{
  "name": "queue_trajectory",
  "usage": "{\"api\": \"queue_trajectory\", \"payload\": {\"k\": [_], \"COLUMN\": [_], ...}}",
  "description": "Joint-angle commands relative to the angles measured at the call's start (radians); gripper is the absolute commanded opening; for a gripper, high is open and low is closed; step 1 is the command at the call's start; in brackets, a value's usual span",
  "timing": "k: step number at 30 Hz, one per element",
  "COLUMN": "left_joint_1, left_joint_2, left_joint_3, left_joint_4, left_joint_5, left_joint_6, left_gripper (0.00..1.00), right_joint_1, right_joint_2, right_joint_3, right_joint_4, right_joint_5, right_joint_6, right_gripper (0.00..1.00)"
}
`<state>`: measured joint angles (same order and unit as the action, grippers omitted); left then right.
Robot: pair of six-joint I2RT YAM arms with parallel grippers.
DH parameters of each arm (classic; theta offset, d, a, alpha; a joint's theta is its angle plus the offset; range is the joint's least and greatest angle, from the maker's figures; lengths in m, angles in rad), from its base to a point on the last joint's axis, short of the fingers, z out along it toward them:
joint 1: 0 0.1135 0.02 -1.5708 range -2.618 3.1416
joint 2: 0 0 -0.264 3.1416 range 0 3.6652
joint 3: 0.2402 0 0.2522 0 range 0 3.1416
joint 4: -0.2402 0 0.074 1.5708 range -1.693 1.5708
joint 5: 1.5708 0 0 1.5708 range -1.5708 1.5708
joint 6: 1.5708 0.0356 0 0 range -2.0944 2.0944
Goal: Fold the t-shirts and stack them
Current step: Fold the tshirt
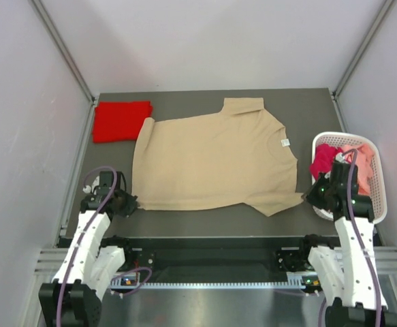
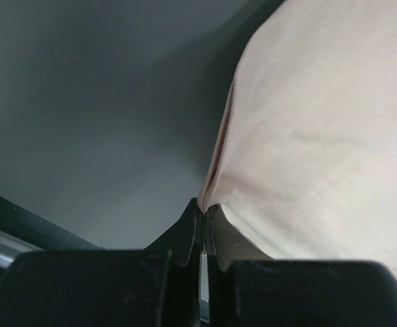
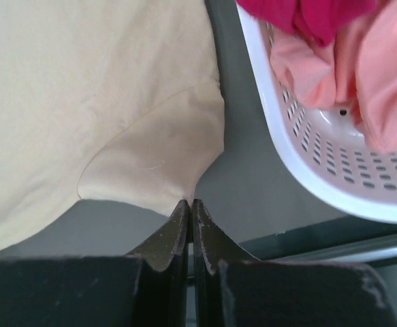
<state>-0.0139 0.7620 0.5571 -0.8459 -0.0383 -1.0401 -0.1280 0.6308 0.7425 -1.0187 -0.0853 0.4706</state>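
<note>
Pinching tan t-shirt (image 1: 212,160) edges: left claw (image 2: 203,211), right claw (image 3: 190,204).

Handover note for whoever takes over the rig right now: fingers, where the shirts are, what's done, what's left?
Left gripper: fingers shut on the tan t-shirt's near-left hem corner.
Right gripper: fingers shut on its right sleeve tip.
Done: red t-shirt folded at the far-left corner; tan one spread flat.
Left: fold the tan one, stack it, then do the pink t-shirt and magenta t-shirt in the basket.
</note>
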Motion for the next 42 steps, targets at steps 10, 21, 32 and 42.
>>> {"api": "queue_trajectory", "payload": {"k": [10, 21, 32, 42], "left_joint_1": [0.005, 0.006, 0.058, 0.111], "left_joint_2": [0.117, 0.331, 0.525, 0.573], "left_joint_3": [0.023, 0.145, 0.308, 0.32], "left_joint_4": [0.067, 0.025, 0.01, 0.09], "left_joint_5": [-0.069, -0.143, -0.113, -0.143], "left_joint_6": [-0.159, -0.288, -0.347, -0.462], "left_gripper": [0.0, 0.0, 0.09, 0.11], "right_joint_1": [0.298, 0.301, 0.3, 0.291], "right_joint_2": [0.427, 0.877, 1.104, 1.279], "right_joint_3": [0.188, 0.561, 0.747, 0.883], "right_joint_4": [0.264, 0.286, 0.342, 0.341], "right_joint_5": [0.229, 0.286, 0.214, 0.176], "right_joint_6": [0.011, -0.092, -0.156, -0.158], "right_gripper": [0.0, 0.0, 0.01, 0.01]}}
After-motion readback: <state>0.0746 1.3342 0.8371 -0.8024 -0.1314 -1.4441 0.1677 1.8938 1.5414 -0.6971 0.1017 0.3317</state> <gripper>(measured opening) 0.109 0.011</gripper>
